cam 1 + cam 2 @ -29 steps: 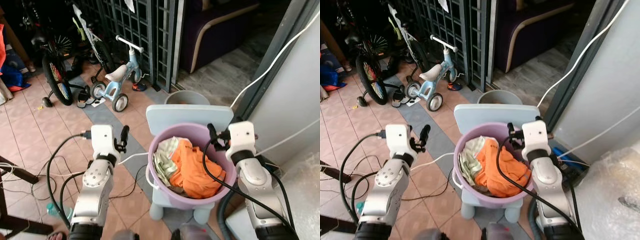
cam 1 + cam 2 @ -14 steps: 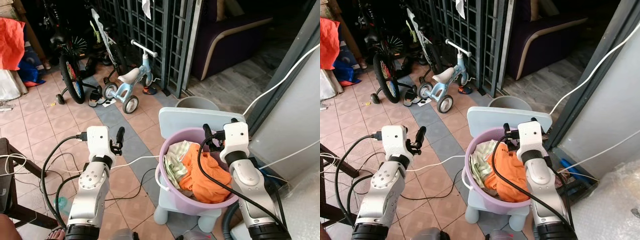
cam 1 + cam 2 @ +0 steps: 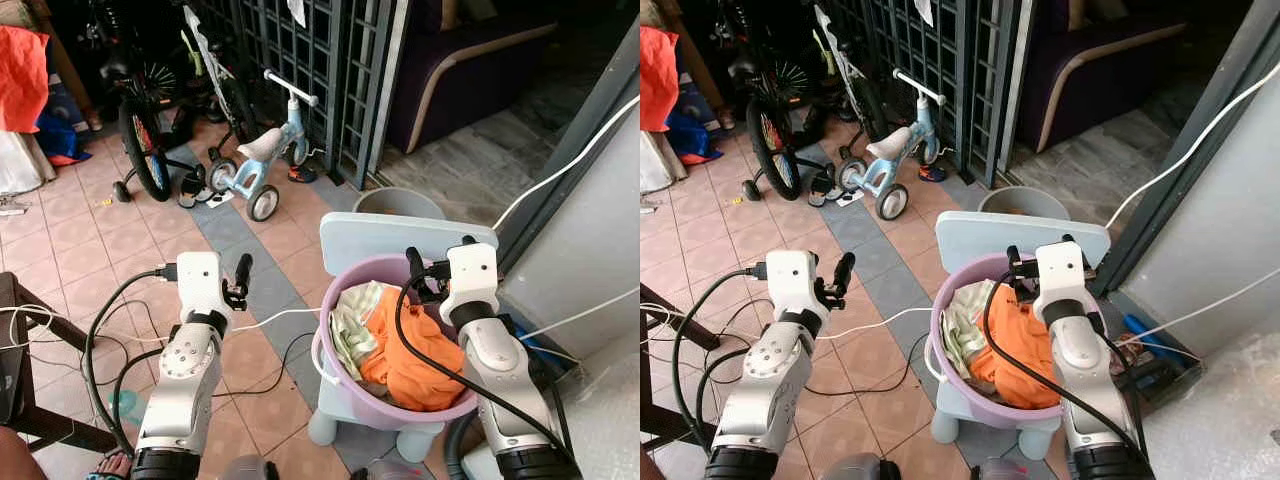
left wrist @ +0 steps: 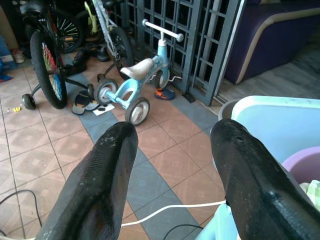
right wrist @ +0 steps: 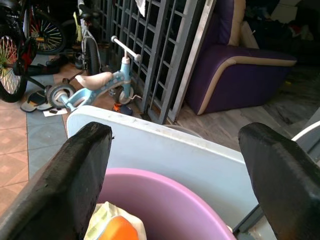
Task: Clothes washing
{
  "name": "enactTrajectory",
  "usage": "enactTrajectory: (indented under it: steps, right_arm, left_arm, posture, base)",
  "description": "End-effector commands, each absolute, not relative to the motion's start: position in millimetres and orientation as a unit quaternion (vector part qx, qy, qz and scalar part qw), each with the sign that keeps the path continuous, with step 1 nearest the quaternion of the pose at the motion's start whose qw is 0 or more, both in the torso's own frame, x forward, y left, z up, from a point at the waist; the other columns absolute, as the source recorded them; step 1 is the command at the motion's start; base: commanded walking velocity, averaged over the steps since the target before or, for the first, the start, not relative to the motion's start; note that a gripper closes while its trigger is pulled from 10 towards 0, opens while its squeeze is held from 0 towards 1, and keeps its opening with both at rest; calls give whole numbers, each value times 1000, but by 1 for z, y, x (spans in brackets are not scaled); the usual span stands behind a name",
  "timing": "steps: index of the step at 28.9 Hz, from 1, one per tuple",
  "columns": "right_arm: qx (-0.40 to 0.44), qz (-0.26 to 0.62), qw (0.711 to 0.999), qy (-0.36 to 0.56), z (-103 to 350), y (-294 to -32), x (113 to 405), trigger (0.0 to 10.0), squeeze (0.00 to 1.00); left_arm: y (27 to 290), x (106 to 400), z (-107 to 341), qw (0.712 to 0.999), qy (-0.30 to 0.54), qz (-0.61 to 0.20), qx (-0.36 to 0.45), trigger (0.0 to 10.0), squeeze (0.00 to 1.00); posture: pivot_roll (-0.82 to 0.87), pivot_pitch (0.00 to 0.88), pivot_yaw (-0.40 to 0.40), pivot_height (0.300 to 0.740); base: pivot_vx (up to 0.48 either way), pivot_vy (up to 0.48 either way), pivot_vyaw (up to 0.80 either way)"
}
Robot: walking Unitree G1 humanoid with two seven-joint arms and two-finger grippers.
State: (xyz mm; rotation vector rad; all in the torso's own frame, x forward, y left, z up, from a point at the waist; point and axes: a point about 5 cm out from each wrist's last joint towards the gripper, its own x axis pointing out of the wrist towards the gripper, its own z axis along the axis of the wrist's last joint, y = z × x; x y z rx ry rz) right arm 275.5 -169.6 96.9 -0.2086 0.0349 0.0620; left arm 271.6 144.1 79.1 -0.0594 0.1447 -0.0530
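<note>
A purple basin [image 3: 345, 392] stands on a small light-blue chair [image 3: 390, 235]. It holds an orange cloth [image 3: 405, 360] and a green-and-white striped cloth [image 3: 350, 325]. My right gripper [image 3: 425, 268] hangs over the basin's far rim, just in front of the chair back, open with nothing between its fingers [image 5: 65, 185]. My left gripper [image 3: 240, 278] is raised over the tiled floor to the left of the basin, a hand's width from it, also open and empty. In the left wrist view the chair's edge [image 4: 270, 120] and the basin rim [image 4: 305, 165] lie beyond the fingers.
A grey bucket [image 3: 400, 203] sits behind the chair. A blue balance bike [image 3: 262, 160] and a bicycle [image 3: 140, 150] stand by the metal grille [image 3: 310, 60]. A white cable [image 3: 270, 318] and black cables cross the floor. A grey wall [image 3: 600, 230] is close on the right.
The whole picture has shifted, so the camera has moved. Both arms hold the same pose beside the basin and the clothes lie as before.
</note>
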Motion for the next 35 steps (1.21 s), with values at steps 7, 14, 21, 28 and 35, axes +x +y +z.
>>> enactTrajectory:
  steps: [7,14,21,28,35]
  right_arm:
    - [-103,25,994,16,99,-171,277,10000,0]
    - [-103,25,994,16,99,-171,277,10000,0]
    - [-103,25,994,16,99,-171,277,10000,0]
    - [-103,25,994,16,99,-171,277,10000,0]
    - [-77,25,996,33,95,-167,280,10000,0]
  left_arm:
    - [144,271,78,996,79,-26,-26,10000,0]
    - [144,271,78,996,79,-26,-26,10000,0]
    - [144,271,78,996,79,-26,-26,10000,0]
    - [144,271,78,996,79,-26,-26,10000,0]
    - [142,274,82,997,72,-29,-16,10000,0]
  posture:
    - [-47,5,18,740]
    - [-47,5,18,740]
    - [-47,5,18,740]
    - [-47,5,18,740]
    - [-62,103,21,740]
  base:
    - [0,0,0]
    - [0,0,0]
    - [0,0,0]
    - [0,0,0]
    - [0,0,-65]
